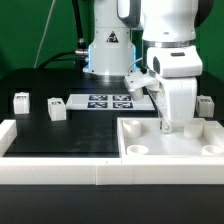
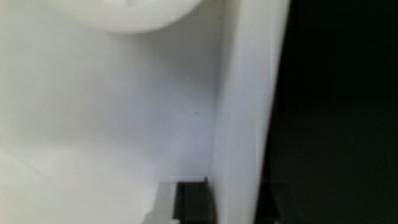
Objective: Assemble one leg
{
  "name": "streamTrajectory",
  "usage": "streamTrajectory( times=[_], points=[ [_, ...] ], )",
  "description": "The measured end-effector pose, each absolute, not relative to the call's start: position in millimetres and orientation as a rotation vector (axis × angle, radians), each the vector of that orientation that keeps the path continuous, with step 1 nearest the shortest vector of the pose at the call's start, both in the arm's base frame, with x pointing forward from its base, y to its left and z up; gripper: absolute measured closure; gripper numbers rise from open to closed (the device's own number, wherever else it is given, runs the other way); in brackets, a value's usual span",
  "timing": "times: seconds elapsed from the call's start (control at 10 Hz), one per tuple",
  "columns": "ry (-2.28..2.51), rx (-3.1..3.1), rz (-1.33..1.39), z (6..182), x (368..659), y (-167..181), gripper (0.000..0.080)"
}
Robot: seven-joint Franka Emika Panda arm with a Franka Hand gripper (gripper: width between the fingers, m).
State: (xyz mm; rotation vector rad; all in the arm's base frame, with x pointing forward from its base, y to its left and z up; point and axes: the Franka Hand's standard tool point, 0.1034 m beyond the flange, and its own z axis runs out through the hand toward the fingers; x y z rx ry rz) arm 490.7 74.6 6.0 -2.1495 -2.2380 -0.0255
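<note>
Three small white legs with tags stand on the black table in the exterior view: two at its left (image 1: 21, 100) (image 1: 57, 110) and one at its right (image 1: 205, 104). My gripper (image 1: 176, 126) is down on the far wall of the large white square tray-like piece (image 1: 150, 150) with round corner recesses. In the wrist view one dark finger (image 2: 192, 203) lies against the inner face of that wall (image 2: 249, 110). The other finger is lost against the black table (image 2: 342, 110). A round recess (image 2: 143, 14) shows near the gripper. The jaws look closed on the wall.
The marker board (image 1: 108, 101) lies flat behind the middle of the table. A raised white rim (image 1: 60, 150) runs along the front and the left side. The robot's base (image 1: 108, 50) stands at the back.
</note>
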Motion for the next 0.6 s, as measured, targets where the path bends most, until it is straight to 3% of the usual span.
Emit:
streamTrajectory(
  times=[0.2, 0.4, 0.5, 0.6],
  points=[
    [-2.237, -2.15, -0.025, 5.8, 490.6, 74.3, 0.0739],
    [-2.237, -2.15, -0.025, 5.7, 490.5, 74.2, 0.043],
    [-2.237, -2.15, -0.025, 5.6, 490.5, 74.1, 0.043],
    [-2.236, -2.15, -0.024, 5.6, 490.5, 74.1, 0.0238]
  ],
)
